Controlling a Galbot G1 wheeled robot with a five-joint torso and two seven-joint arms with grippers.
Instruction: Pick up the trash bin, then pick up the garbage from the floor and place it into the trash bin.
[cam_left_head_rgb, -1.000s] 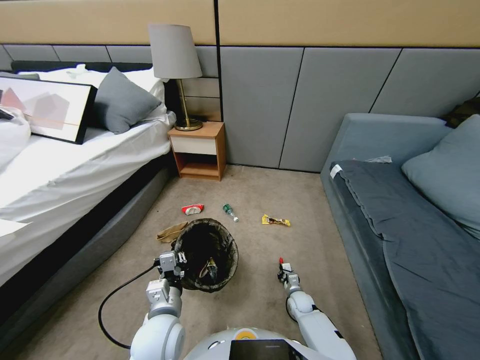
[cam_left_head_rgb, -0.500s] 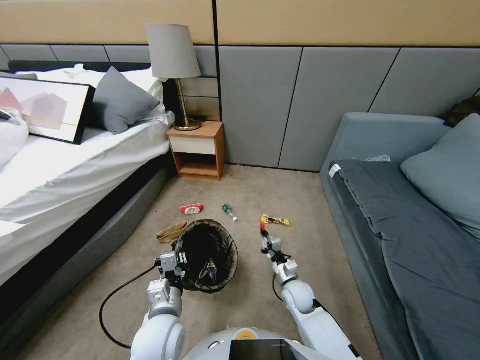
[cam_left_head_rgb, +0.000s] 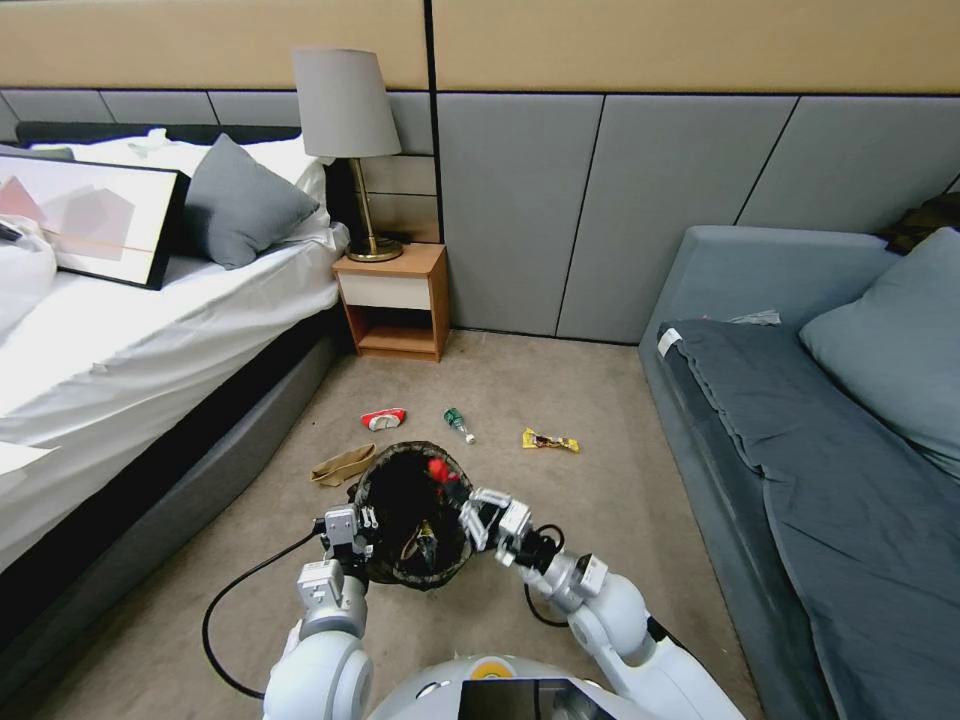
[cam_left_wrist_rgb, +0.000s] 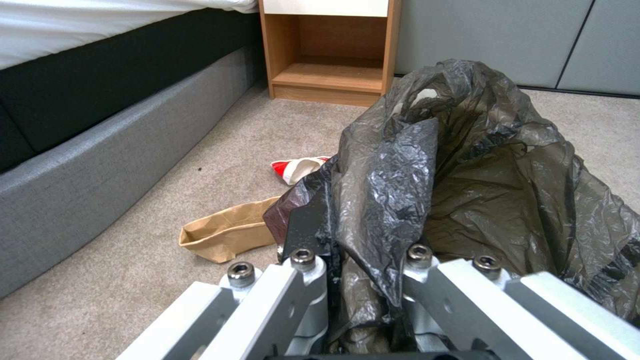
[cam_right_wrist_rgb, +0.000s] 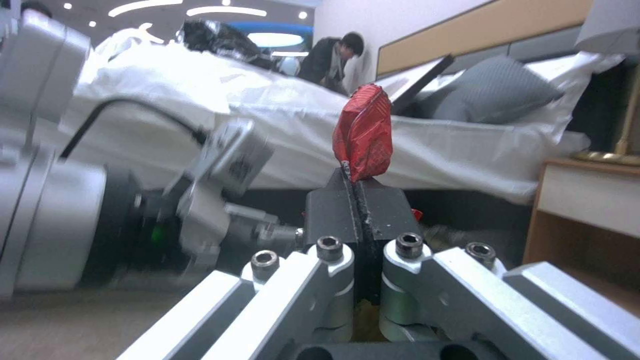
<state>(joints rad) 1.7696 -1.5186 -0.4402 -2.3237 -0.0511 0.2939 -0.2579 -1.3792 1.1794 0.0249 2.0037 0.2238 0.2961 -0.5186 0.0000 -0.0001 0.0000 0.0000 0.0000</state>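
Observation:
The trash bin (cam_left_head_rgb: 400, 545), lined with a crinkled black bag (cam_left_wrist_rgb: 467, 165), hangs just above the carpet. My left gripper (cam_left_head_rgb: 347, 528) is shut on the bin's near-left rim and bag (cam_left_wrist_rgb: 353, 250). My right gripper (cam_left_head_rgb: 452, 484) is over the bin's mouth, shut on a red wrapper (cam_left_head_rgb: 437, 468) that sticks up from its jaws (cam_right_wrist_rgb: 363, 130). More garbage lies on the floor beyond the bin: a brown paper bag (cam_left_head_rgb: 340, 465) (cam_left_wrist_rgb: 227, 232), a red-white packet (cam_left_head_rgb: 385, 418) (cam_left_wrist_rgb: 299, 167), a small bottle (cam_left_head_rgb: 459, 424) and a yellow wrapper (cam_left_head_rgb: 550, 440).
A bed (cam_left_head_rgb: 150, 330) runs along the left and a grey sofa (cam_left_head_rgb: 800, 450) along the right. A wooden nightstand (cam_left_head_rgb: 397, 300) (cam_left_wrist_rgb: 330, 50) with a lamp (cam_left_head_rgb: 350, 130) stands against the back wall. A black cable (cam_left_head_rgb: 230, 600) loops beside my left arm.
My right arm has swung from low on the right to the left, over the bin's mouth, carrying the red wrapper. The left arm and the bin have held still.

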